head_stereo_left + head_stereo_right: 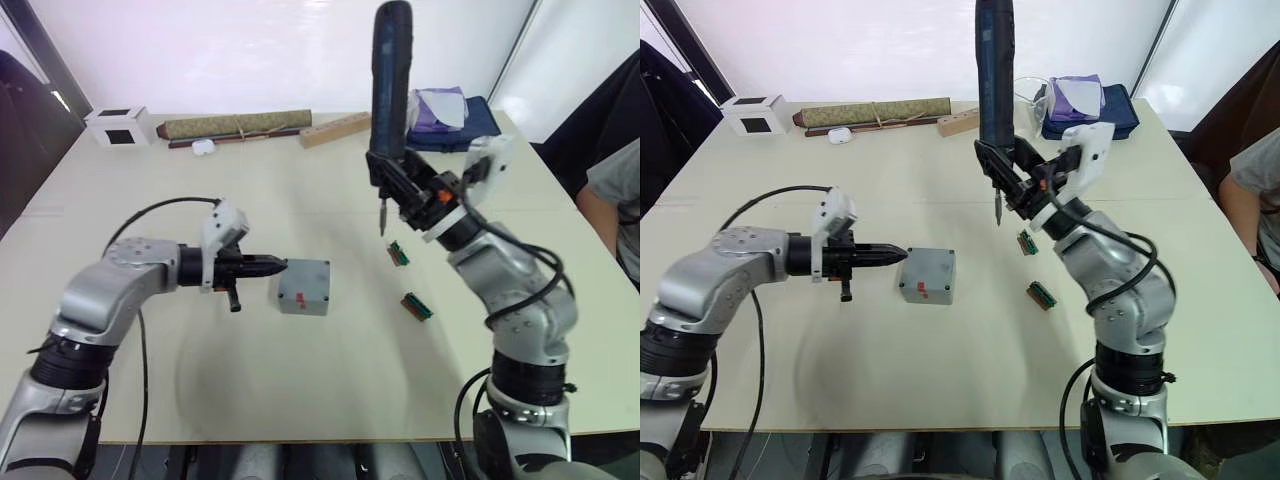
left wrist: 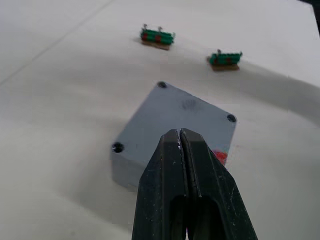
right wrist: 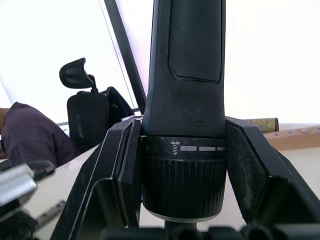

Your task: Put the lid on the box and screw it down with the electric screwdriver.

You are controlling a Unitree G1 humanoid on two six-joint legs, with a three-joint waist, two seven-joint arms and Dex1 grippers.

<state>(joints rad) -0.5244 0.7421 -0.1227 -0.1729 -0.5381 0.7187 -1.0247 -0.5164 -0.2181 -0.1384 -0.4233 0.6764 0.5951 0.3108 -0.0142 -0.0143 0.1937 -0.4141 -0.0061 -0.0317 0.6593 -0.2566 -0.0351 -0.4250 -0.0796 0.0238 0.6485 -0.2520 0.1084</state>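
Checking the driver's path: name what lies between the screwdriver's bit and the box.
Bare tabletop; both eye views show nothing between the electric screwdriver bit and the box.

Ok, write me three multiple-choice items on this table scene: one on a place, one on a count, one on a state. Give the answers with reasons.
1. Where is the box?
A. On the table just beyond the left gripper's fingertips
B. Held up in the right gripper
C. Beside the white cube

2. How many small green bit holders lie on the table?
A. One
B. Two
C. Four

3. How is the electric screwdriver held?
A. Lying flat on the table
B. Upright, bit pointing down
C. Bit pointing up

Answers:
1 A: the shut left fingers point at the box's side.
2 B: one bit holder and a second bit holder lie near the right arm.
3 B: the right gripper clamps its lower end, the thin bit hanging above the table.
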